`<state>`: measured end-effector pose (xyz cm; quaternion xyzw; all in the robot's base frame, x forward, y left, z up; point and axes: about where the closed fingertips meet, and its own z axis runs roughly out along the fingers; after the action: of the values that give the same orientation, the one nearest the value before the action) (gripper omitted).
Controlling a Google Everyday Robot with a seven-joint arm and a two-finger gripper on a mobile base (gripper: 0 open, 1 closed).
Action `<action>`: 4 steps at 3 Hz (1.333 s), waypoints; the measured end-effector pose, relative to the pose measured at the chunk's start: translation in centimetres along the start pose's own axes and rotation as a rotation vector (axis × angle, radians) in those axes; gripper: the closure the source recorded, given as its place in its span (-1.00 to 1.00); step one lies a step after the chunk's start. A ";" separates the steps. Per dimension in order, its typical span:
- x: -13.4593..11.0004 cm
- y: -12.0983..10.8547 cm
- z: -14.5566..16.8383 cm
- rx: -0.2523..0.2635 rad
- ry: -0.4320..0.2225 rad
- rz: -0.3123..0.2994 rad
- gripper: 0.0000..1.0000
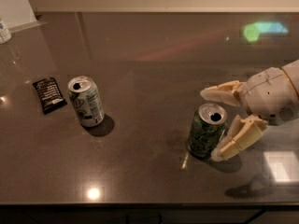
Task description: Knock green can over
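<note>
The green can (206, 131), dark green with pale swirls and a silver top, stands upright on the dark countertop (149, 69) at the right. My gripper (211, 123) comes in from the right, open, its cream fingers on either side of the can. The near finger (238, 137) lies against the can's right side; the far finger (222, 92) reaches just behind its top.
A paler silver-white can (86, 101) stands upright at the left. A small black packet (48, 94) lies flat to its left. A white object (4, 31) sits at the far left edge. The counter's front edge runs along the bottom.
</note>
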<state>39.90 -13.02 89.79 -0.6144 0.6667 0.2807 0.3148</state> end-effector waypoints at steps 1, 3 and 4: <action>-0.2 0.0 -0.1 0.008 -0.034 -0.001 -0.19; -1.3 -1.7 -2.2 0.073 0.024 0.055 0.76; -1.7 -5.1 -5.1 0.135 0.233 0.091 1.00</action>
<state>44.63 -16.28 94.47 -0.5896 0.7432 0.1758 0.2628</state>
